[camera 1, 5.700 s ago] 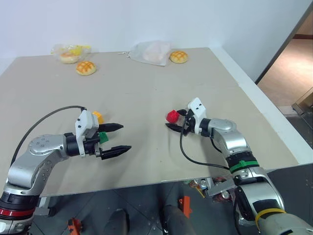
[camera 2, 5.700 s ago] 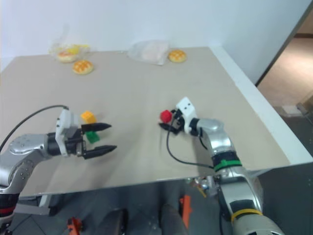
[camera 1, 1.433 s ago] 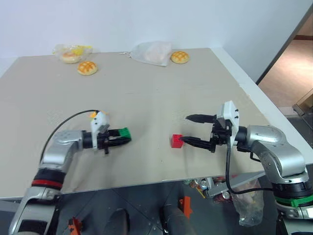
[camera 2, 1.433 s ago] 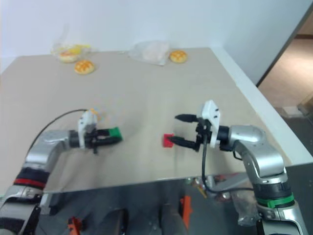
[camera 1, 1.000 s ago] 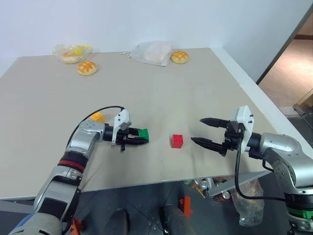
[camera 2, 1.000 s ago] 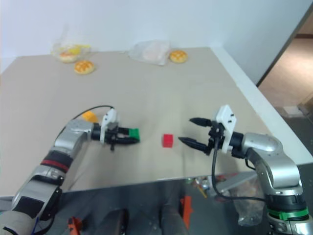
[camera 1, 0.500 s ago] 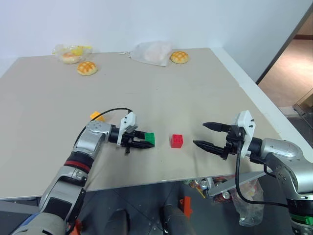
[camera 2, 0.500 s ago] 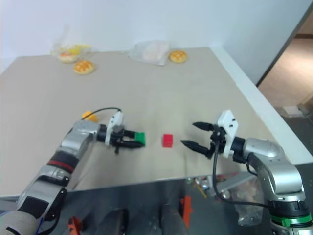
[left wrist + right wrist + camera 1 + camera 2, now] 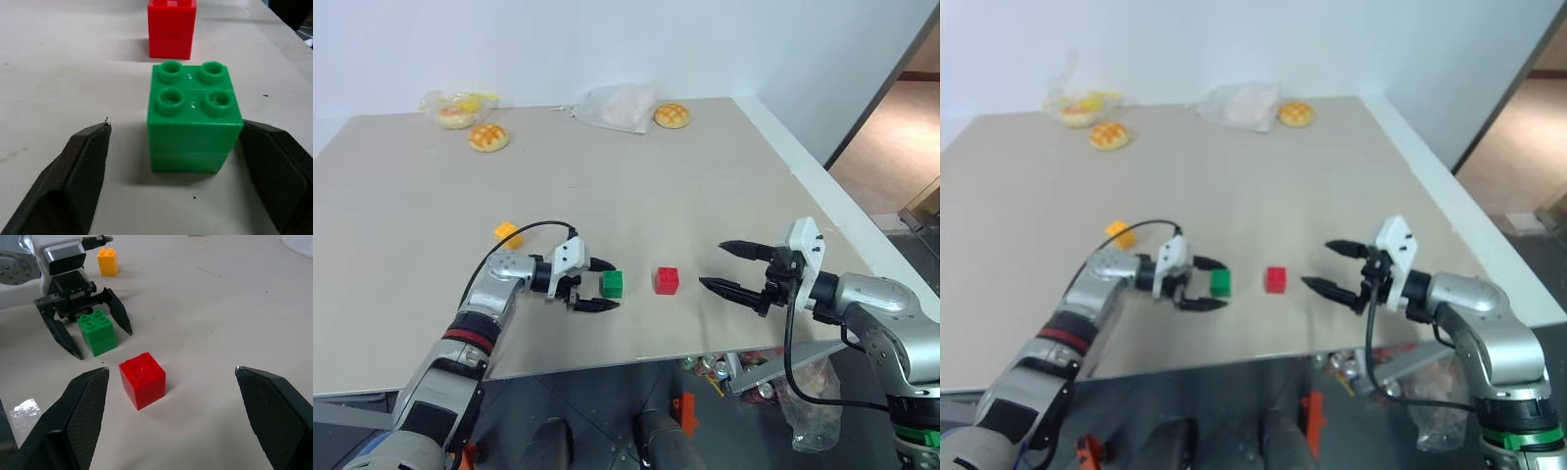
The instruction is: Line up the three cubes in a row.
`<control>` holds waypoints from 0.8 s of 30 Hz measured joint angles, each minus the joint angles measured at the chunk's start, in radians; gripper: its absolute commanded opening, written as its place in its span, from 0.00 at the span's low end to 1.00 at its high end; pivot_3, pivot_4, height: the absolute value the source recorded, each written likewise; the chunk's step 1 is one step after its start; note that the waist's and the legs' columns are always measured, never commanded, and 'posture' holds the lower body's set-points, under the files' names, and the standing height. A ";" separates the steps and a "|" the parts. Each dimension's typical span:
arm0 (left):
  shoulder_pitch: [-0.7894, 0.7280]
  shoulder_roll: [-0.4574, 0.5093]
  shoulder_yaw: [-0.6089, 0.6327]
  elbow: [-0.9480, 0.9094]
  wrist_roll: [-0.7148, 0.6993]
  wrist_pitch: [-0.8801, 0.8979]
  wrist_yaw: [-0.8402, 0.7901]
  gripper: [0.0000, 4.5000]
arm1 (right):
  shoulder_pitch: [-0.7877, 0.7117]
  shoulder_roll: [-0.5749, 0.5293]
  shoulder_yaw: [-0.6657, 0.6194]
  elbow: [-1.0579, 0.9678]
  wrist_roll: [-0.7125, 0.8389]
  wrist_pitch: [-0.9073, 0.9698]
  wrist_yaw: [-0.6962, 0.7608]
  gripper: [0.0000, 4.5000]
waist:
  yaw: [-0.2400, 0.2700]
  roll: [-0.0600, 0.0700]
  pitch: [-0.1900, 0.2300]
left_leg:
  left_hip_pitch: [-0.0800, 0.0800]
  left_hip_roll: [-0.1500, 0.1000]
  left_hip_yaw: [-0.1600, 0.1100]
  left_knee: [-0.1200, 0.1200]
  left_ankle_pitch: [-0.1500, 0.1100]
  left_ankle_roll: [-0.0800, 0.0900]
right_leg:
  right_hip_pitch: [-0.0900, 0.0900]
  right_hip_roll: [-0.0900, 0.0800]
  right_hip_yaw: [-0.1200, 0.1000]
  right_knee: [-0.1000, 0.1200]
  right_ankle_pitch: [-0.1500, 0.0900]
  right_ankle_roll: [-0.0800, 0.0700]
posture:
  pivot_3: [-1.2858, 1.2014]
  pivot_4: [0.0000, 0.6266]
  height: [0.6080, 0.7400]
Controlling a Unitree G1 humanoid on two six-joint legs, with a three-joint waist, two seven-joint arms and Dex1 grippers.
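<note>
Left gripper (image 9: 597, 284): jaws spread, nothing held. Green cube (image 9: 612, 284) stands studs-up on the table (image 9: 656, 186) between the two black fingers; in the left wrist view one finger (image 9: 73, 181) lies clear of the cube's side with bare table between, while the other sits close against the opposite side, contact not certain. From the gripper's body the cube lies at 3 o'clock in the head view. Forearm runs low over the table from 7 o'clock, gripper pointing roughly level toward the red cube.

Red cube (image 9: 667, 281): studs-up on the table, just beside the green cube at its 3 o'clock, a small gap between, not touching.

Yellow-orange cube (image 9: 507, 233): on the table, well apart from the other two, at 10 o'clock from the green cube, behind the left forearm.

Right gripper (image 9: 729, 267): jaws wide apart, empty. Red cube lies at its 9 o'clock, near but beyond the fingertips. Arm enters from 4 o'clock, elbow off the table's near edge, gripper roughly level and aimed toward the red cube.

Other items: two golden buns (image 9: 488, 136) (image 9: 672, 115) and two plastic bags (image 9: 615, 105) (image 9: 456, 104) along the far edge, at 12 o'clock.
</note>
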 measured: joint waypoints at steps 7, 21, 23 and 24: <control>0.137 0.105 0.034 -0.219 -0.059 0.109 -0.002 0.89 | -0.018 -0.001 0.007 0.016 0.000 0.000 0.011 0.96 | -0.007 0.000 0.000 | 0.000 0.002 -0.001 -0.003 -0.001 0.000 | -0.001 0.002 0.000 0.000 0.001 0.002 | 0.52 0.24 1.00; 0.450 0.398 0.417 -0.582 -0.312 0.446 0.153 0.89 | -0.133 0.000 0.056 0.033 0.005 -0.004 0.050 0.96 | 0.001 -0.001 0.001 | -0.001 0.002 0.001 -0.002 -0.001 0.001 | -0.002 -0.001 -0.001 -0.001 -0.003 -0.003 | 0.52 0.24 1.00; 0.483 0.397 0.493 -0.635 -0.391 0.536 0.214 0.89 | -0.170 0.022 0.099 0.031 -0.008 -0.004 0.043 0.96 | -0.002 -0.001 0.001 | 0.000 0.002 0.001 -0.003 -0.001 0.001 | -0.002 0.000 -0.001 -0.001 -0.002 -0.003 | 0.52 0.24 1.00; 0.494 0.396 0.520 -0.647 -0.413 0.560 0.236 0.89 | -0.181 0.030 0.118 0.031 -0.016 -0.004 0.040 0.96 | -0.002 -0.001 0.001 | 0.000 0.002 0.000 -0.003 -0.001 0.001 | -0.002 0.000 -0.001 -0.001 -0.002 -0.003 | 0.52 0.24 1.00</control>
